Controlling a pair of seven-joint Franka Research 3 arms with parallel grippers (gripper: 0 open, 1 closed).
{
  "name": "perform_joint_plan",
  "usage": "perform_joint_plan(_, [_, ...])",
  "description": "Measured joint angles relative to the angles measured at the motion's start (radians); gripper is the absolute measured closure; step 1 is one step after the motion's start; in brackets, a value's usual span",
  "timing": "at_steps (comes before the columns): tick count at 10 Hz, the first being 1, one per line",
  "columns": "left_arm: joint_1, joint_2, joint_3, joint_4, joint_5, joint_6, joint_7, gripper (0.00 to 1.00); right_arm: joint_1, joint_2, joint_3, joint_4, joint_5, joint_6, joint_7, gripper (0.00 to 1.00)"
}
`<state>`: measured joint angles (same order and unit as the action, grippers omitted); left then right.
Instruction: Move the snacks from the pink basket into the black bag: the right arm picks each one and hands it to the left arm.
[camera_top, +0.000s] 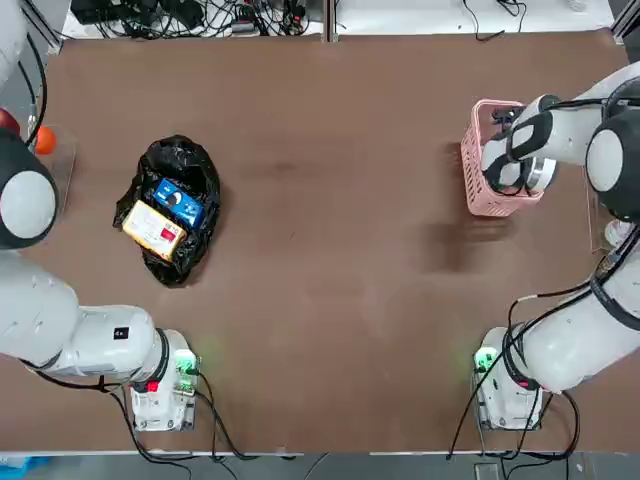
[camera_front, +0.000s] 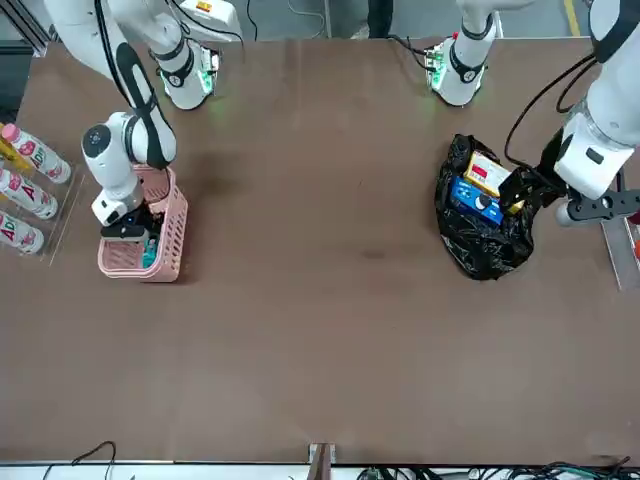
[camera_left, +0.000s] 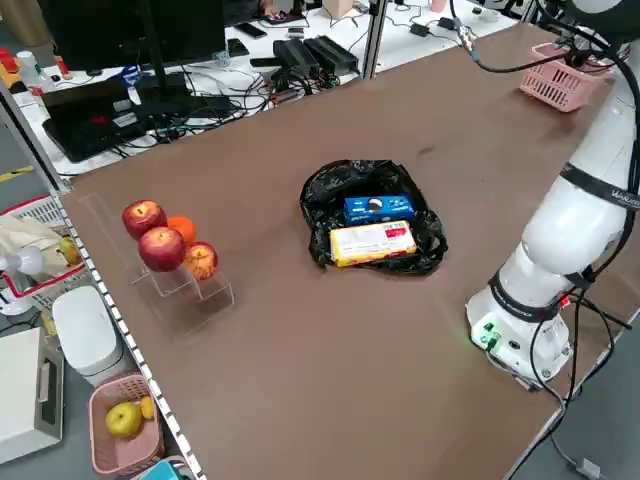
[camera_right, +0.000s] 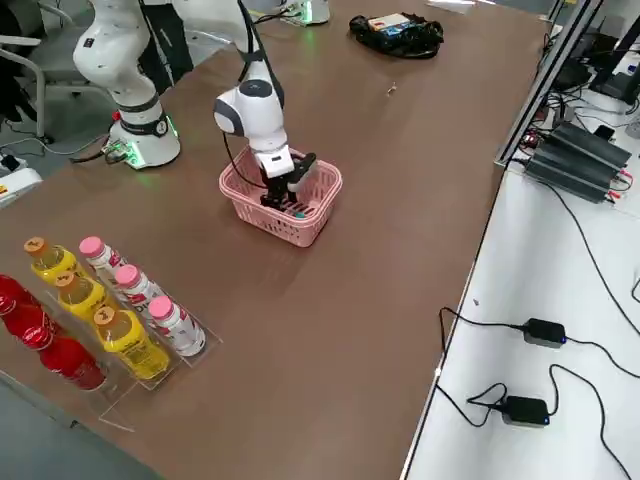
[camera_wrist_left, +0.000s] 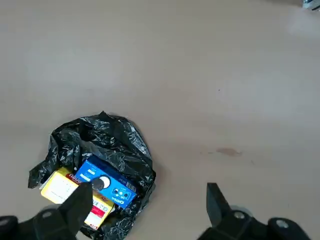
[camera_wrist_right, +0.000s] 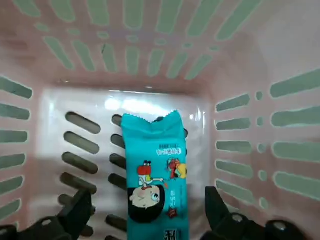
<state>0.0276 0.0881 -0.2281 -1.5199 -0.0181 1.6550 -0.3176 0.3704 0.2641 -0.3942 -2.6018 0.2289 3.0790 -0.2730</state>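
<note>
Right gripper (camera_wrist_right: 145, 210) down inside pink basket (camera_top: 478, 180), fingers wide open on both sides of teal snack packet (camera_wrist_right: 154, 175), holding nothing | left gripper (camera_wrist_left: 150, 210) wide open, empty, raised near black bag (camera_top: 170, 208) | blue packet (camera_top: 178, 202) and yellow-orange packet (camera_top: 153, 230) lying in bag

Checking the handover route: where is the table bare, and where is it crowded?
Bare: the wide brown table between the black bag and the pink basket. Crowded: inside the basket, where the right gripper straddles the teal packet, jaws open.
</note>
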Motion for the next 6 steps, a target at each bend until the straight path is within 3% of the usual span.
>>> perform_joint_plan(6, [-0.002, 0.009, -0.005, 0.0, 0.0, 0.0, 0.0, 0.0, 0.007, 0.037, 0.001, 0.0, 0.0, 0.06, 0.0, 0.01])
